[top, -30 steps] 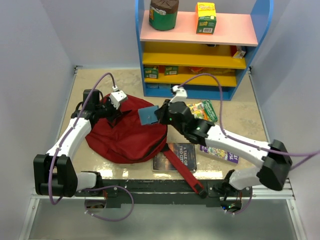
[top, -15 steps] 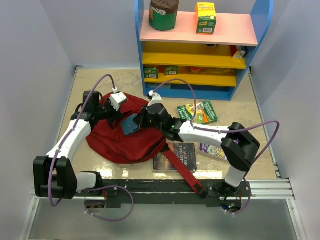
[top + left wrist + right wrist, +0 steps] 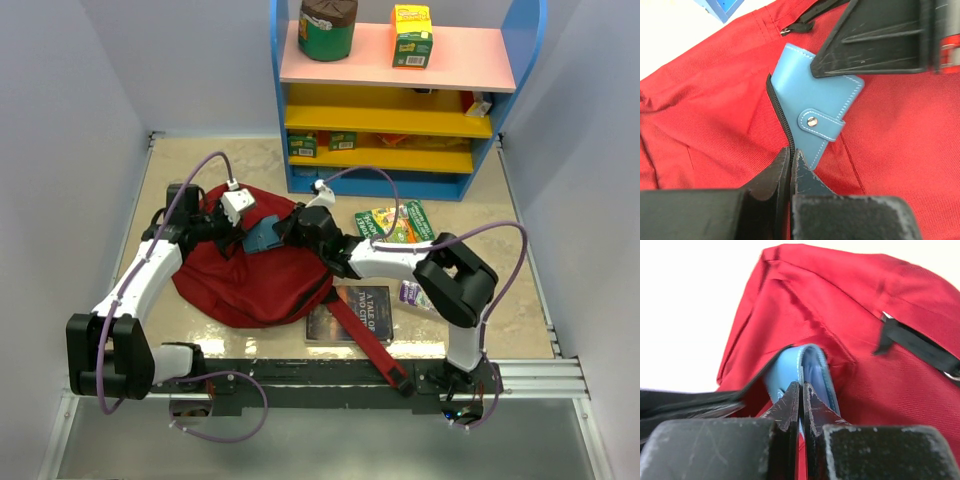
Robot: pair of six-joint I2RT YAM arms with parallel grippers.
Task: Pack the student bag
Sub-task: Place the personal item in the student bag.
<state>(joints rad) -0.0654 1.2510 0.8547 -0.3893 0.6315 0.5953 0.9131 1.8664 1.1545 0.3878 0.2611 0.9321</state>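
Blue case (image 3: 825,107) in right gripper (image 3: 800,390), now seemingly partway inside student bag (image 3: 250,285)

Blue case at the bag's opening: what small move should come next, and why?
Probably the right gripper should push the case a little deeper into the bag before letting go. Its jaws are shut on the case, which sits only partly past the zipper edge, most of it showing. The left gripper pinches that edge, holding the opening.

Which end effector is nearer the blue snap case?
Right. The right end effector clamps the blue case; the left end effector grips the student bag at the zipper beside it.
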